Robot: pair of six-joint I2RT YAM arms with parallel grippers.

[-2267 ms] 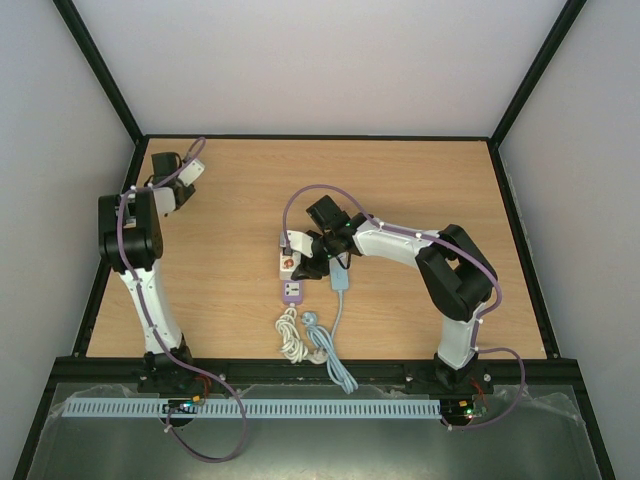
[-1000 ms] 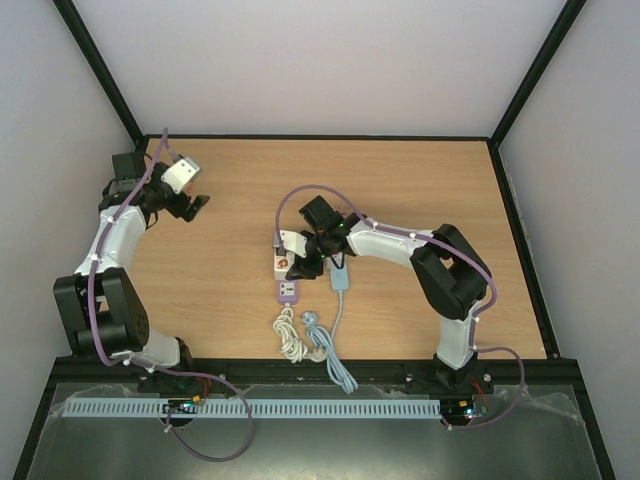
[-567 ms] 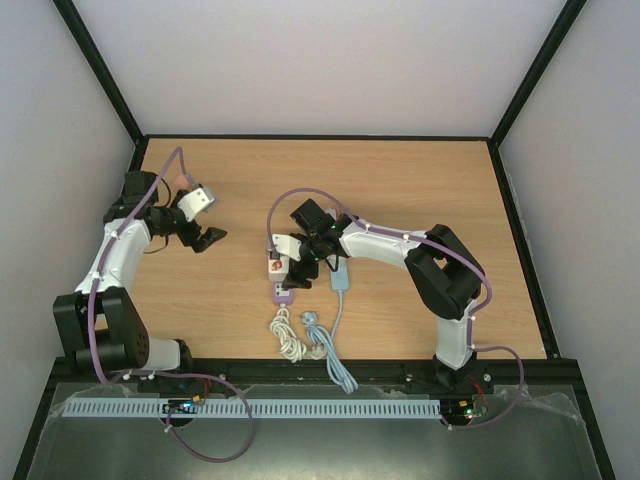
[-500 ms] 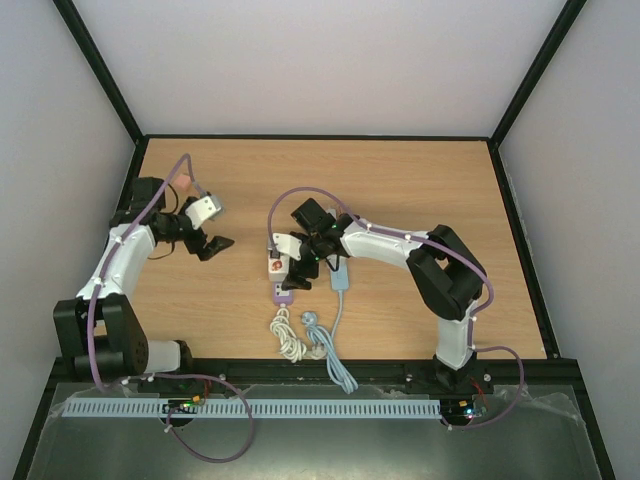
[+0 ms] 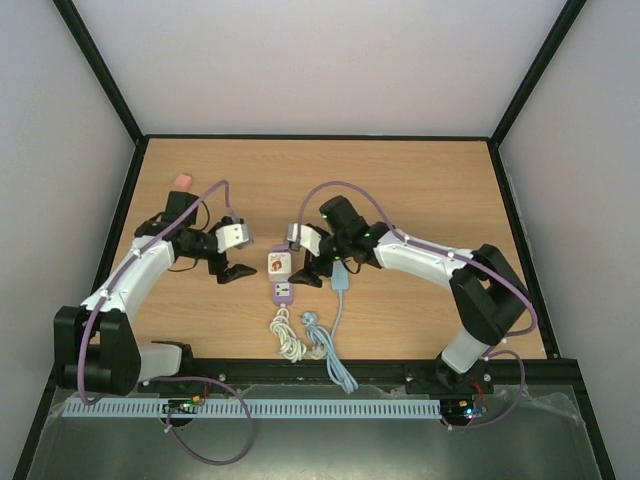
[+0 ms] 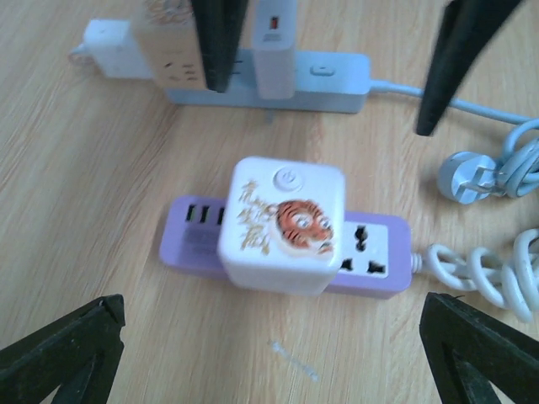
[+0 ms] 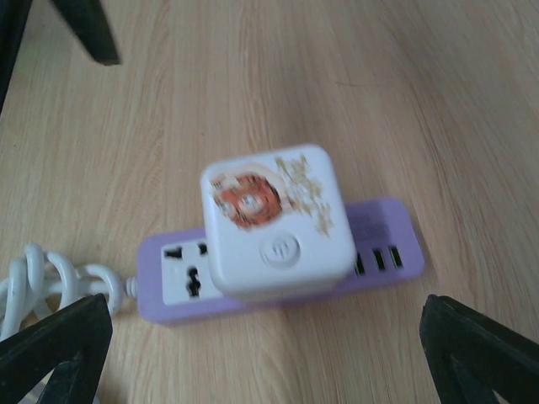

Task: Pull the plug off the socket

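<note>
A white cube plug with a tiger picture sits plugged into a purple socket strip at the table's middle. In the left wrist view the plug covers the middle of the socket strip, a little ahead of my open left gripper. The right wrist view shows the plug on the socket strip from the other side, ahead of my open right gripper. From above, the left gripper is just left of the plug and the right gripper just right. Neither touches it.
A blue-grey power strip with a white adaptor lies right of the socket strip, under the right gripper. Coiled white cable and blue-grey cable lie toward the near edge. A small pink object sits far left.
My left arm has swung in from the far-left corner to the plug's left side. My right gripper has opened and drawn back a little to the right of the plug.
</note>
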